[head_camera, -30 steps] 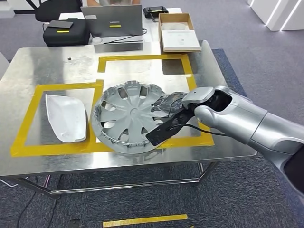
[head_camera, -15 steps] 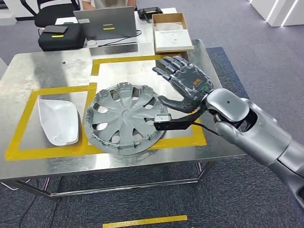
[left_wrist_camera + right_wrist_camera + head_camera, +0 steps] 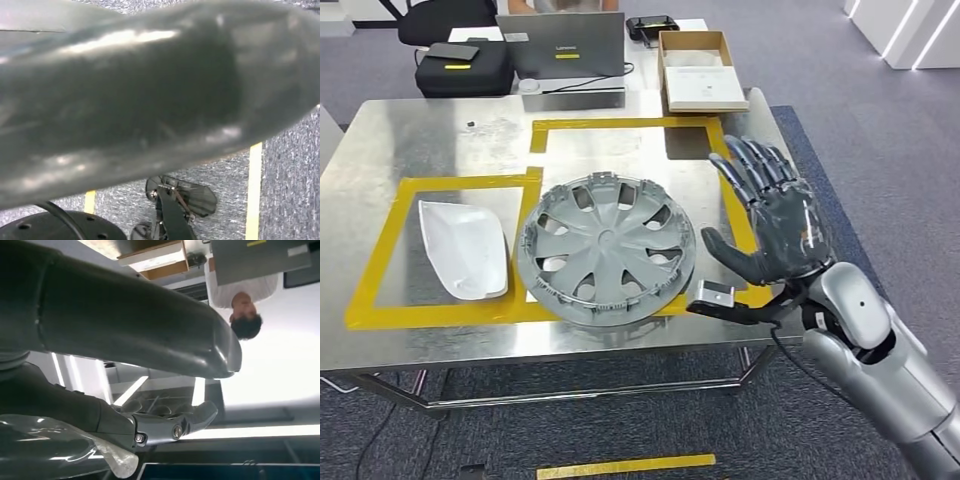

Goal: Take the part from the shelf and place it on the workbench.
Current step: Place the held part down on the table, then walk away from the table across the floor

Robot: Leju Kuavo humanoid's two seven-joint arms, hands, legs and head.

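Observation:
The part, a grey wheel hubcap (image 3: 607,245), lies flat on the steel workbench (image 3: 433,140), across the yellow tape lines near the front edge. My right hand (image 3: 773,215) is raised just right of the hubcap, over the bench's right front corner, apart from it. Its fingers are spread and it holds nothing. In the right wrist view the thick thumb (image 3: 132,325) and dark fingers (image 3: 166,427) also have nothing between them. The left wrist view has a blurred grey part of my left hand (image 3: 151,95) close to the lens, with its fingers not made out.
A white curved shell (image 3: 463,247) lies inside the left yellow frame, beside the hubcap. At the back stand a laptop (image 3: 561,45), a black case (image 3: 462,68) and an open cardboard box (image 3: 701,70). A person (image 3: 241,305) is behind the far table. Carpet floor surrounds the bench.
My right hand let go of the hubcap's right rim, opened wide and drew back to the right and toward me. The hubcap stays lying on the bench.

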